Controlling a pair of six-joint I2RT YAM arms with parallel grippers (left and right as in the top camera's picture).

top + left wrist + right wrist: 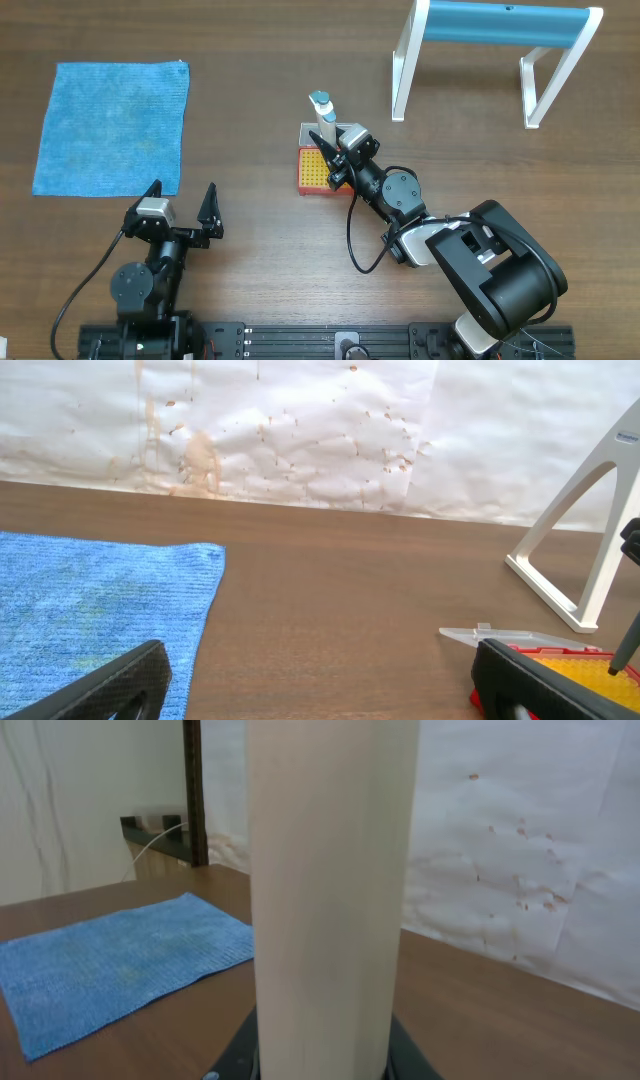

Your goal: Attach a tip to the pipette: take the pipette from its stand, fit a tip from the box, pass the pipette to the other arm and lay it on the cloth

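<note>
We see the pipette (322, 106) upright, clamped between our right fingers (325, 145) at the tip box (316, 174); left fingers (209, 208), eight o'clock, gape empty.

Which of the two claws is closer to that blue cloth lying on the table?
Left. The left claw sits open just off the robot-side edge of the blue woven cloth. The right claw is farther away, at the red-and-yellow tip box, gripping the white pipette.

No print can be read; the stand (618, 450) bears a faint mark (perhaps lettering).
</note>
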